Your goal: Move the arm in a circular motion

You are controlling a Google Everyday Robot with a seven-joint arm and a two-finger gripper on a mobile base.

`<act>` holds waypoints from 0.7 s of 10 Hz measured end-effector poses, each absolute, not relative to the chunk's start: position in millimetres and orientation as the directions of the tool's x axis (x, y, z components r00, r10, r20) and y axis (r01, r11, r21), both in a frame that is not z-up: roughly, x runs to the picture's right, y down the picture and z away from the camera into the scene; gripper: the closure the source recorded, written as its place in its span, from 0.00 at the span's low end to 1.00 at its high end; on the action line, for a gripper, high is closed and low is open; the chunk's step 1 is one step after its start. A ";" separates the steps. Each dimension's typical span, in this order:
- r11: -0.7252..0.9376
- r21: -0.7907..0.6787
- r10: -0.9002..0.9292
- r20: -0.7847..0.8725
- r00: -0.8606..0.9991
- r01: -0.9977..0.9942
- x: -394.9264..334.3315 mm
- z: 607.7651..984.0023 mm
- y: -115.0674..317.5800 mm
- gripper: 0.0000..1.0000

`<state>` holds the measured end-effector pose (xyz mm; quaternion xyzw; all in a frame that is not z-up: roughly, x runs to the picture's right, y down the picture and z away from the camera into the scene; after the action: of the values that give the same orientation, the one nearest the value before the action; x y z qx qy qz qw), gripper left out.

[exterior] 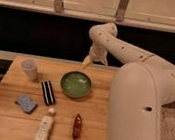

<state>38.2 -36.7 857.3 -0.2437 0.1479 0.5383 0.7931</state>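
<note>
The arm [132, 67] is cream-white, made of thick rounded segments with small dark screw holes, and fills the right side of the camera view. It bends at an elbow near the top centre and reaches down to the gripper [87, 62], a small pale tip. That tip hangs over the back edge of the wooden table [1, 120], just behind the green bowl [76, 84].
On the table lie a translucent cup [29, 68], a black rectangular object [48, 92], a blue sponge [26, 103], a white bottle [43, 130] on its side and a red chili-like packet [77, 126]. A dark window wall with metal posts runs behind.
</note>
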 end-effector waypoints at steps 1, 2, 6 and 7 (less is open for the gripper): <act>0.328 -0.252 0.767 -0.491 0.412 -0.910 27.4 844.3 -20.1 0.20; 0.341 -0.271 0.759 -0.486 0.434 -0.900 17.6 832.6 -6.1 0.20; 0.404 -0.317 0.721 -0.467 0.511 -0.858 -3.7 772.3 71.9 0.20; 0.400 -0.311 0.719 -0.477 0.506 -0.862 1.9 757.6 97.2 0.20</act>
<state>1.9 97.2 757.6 -0.2664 0.1345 0.4786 0.8258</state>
